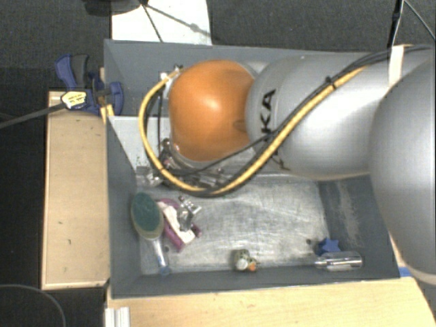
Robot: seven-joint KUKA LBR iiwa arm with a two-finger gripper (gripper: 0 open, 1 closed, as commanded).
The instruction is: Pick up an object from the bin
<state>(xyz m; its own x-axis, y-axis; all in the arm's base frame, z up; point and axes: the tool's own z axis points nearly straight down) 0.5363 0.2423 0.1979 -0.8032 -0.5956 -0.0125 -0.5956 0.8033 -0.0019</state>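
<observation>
Arm [320, 121] slants in from frame right, orange wrist cover [208, 111] upper centre-left, tipped down into the bin [272, 210]. Gripper [185, 213] sits low at lower left, on a magenta-and-white thing [174, 234] beside a green round-headed brush [144, 214]. Spread or pressed together, can't tell

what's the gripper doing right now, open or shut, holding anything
gripper: cannot be told; it sits below the orange wrist cover, over the purple thing beside the green brush.
</observation>
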